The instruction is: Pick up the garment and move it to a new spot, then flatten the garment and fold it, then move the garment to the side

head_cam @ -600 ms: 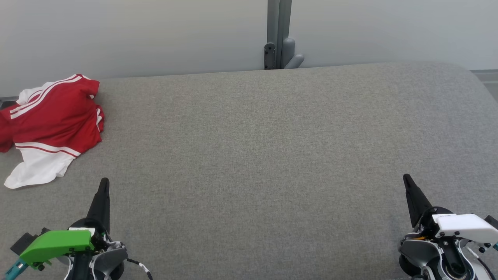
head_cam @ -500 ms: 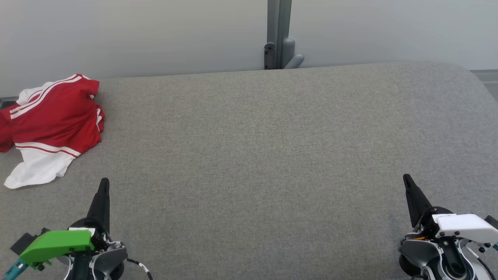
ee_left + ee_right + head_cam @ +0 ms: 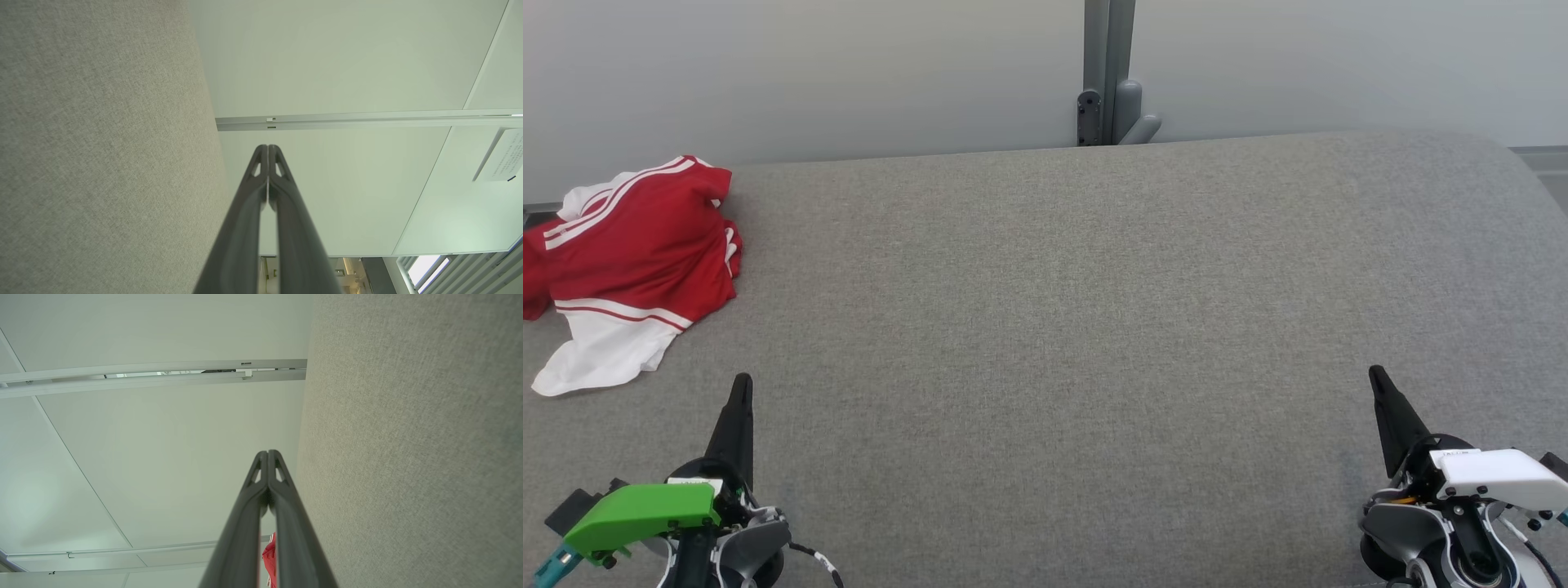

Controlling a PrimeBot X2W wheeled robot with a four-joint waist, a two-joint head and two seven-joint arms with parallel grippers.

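Note:
A crumpled red and white garment (image 3: 629,261) lies at the far left of the grey cloth-covered table (image 3: 1078,327), partly over its left edge. My left gripper (image 3: 741,382) sits shut at the lower left, a short way in front of the garment and empty. My right gripper (image 3: 1374,372) is shut at the lower right, far from the garment. In the left wrist view the two fingertips of the left gripper (image 3: 268,148) meet. In the right wrist view the right gripper (image 3: 268,453) is closed too, with a sliver of the red garment (image 3: 269,555) showing between the fingers.
A pale wall runs behind the table, with a grey post and bracket (image 3: 1109,73) at its far edge. The table's right end curves away at the upper right (image 3: 1515,175). Wide bare grey surface lies between the two grippers.

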